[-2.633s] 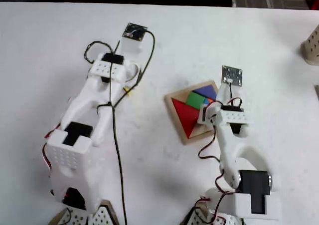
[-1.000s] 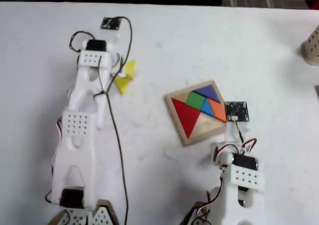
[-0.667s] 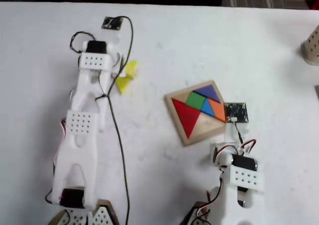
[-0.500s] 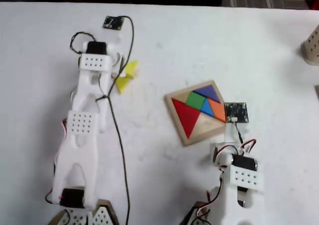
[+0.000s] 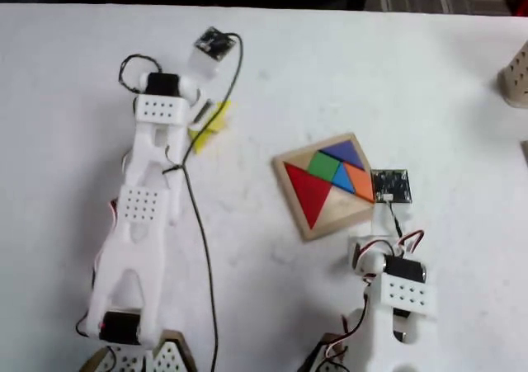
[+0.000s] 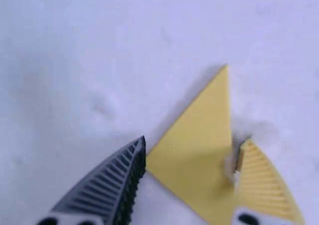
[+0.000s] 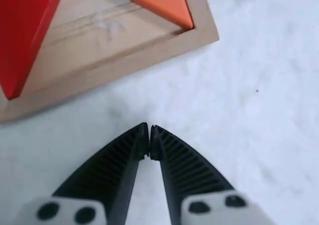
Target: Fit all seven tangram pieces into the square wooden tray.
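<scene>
**Item 1. Large yellow wooden triangle (image 6: 199, 150).** It lies flat on the white table (image 5: 429, 75), well apart from the tray, on the left arm's side. The left gripper (image 6: 192, 144) sits low over it with its fingers spread to either side. The dark ribbed finger (image 6: 112, 185) is at 1 corner and the other ribbed finger (image 6: 261, 185) is against the opposite edge. Judged purpose: to bracket the piece across its width for a pick. I cannot tell whether the tips are squeezing yet.

**Item 2. Square wooden tray (image 5: 346, 213).** It sits turned corner-on in the high view and holds 5 pieces:
- a large red triangle (image 5: 309, 192)
- a green square (image 5: 324, 167)
- a purple piece (image 5: 346, 152)
- a small blue triangle (image 5: 341, 181)
- an orange triangle (image 5: 360, 182)

The pieces are packed toward the far sides, leaving a bare wedge of floor along the edge nearest the right arm. Judged purpose: this gap is the likely seat for the yellow triangle.

**Item 3. Right gripper (image 7: 149, 135).** Its fingers are pressed together and hold nothing. It is over bare table just beside the tray's outer rim. Judged purpose: parked clear of the tray so the approach is free.

**View notes.**
- The high view gives the spacing between triangle and tray, and the layout of the 5 seated pieces.
- The left wrist view gives the finger-to-edge detail, which the arm's body covers from above.
- The right wrist view gives the closed tips and a close look at the bare floor between red and orange.
</scene>
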{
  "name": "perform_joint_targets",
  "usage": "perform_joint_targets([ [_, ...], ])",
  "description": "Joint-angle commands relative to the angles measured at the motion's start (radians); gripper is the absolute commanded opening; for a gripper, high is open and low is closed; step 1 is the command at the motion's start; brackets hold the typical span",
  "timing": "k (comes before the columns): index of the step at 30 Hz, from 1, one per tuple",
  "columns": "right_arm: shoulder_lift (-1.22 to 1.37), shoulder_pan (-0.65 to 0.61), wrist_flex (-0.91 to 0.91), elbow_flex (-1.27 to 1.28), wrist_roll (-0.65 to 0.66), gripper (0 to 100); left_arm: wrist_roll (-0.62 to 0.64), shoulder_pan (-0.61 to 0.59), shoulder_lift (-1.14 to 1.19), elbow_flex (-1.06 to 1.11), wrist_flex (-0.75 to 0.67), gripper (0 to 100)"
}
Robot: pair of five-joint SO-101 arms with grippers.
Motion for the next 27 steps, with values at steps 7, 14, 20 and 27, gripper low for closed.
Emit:
perform_joint_targets([
  [7, -0.027, -0.001, -0.016, -0.005, 0.011, 2.1, -0.058, 0.018, -0.008, -0.018, 0.176, 31],
  [14, -0.027, -0.001, -0.016, -0.005, 0.011, 2.1, 0.04, 0.022, -0.01, -0.018, 0.239, 31],
  [20, -0.027, -0.001, -0.016, -0.005, 0.011, 2.1, 0.187, -0.01, -0.084, 0.052, 0.245, 31],
  [27, -0.027, -0.001, -0.018, -0.005, 0.011, 2.1, 0.29, -0.047, -0.415, 0.608, 0.236, 31],
])
